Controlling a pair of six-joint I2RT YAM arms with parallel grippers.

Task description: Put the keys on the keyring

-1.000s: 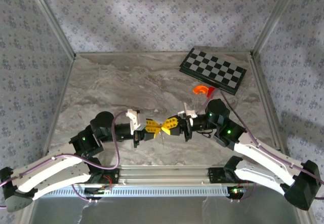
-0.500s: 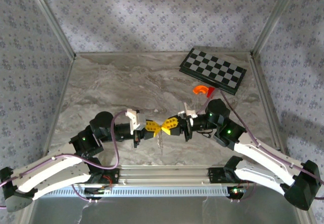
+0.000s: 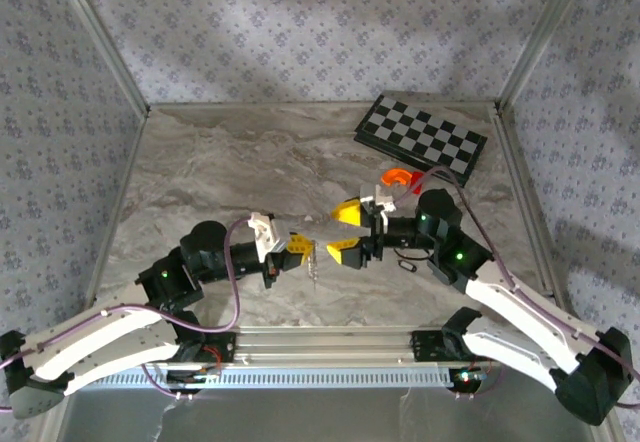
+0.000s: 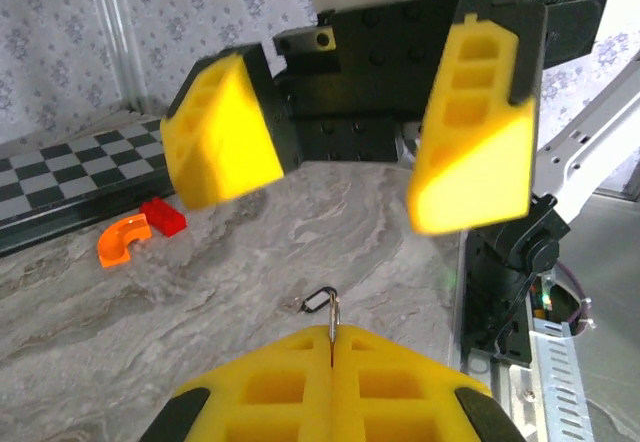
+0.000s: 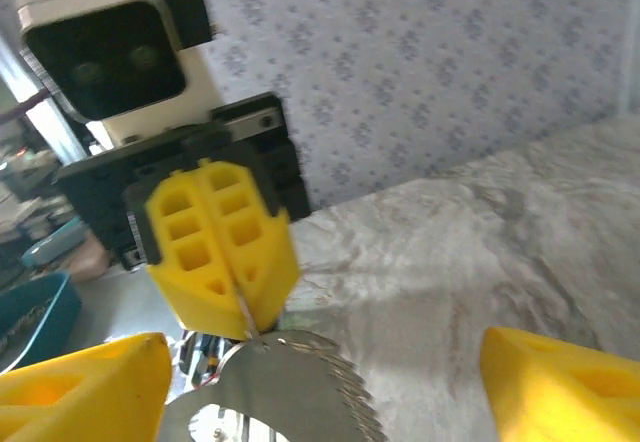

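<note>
From above, the left end effector (image 3: 297,247) is clamped on a key (image 3: 313,262) that hangs by its yellow fingers over the near middle of the desk (image 3: 220,162). The right end effector (image 3: 347,232) faces it from just to the right, spread wide and empty. A chessboard (image 3: 420,139) lies far right. In the left wrist view the key (image 4: 332,330) stands edge-on between the closed fingers (image 4: 400,387), with a small dark loop (image 4: 320,300) just beyond. In the right wrist view the key's toothed blade (image 5: 300,382) juts from the left end effector (image 5: 222,262).
</note>
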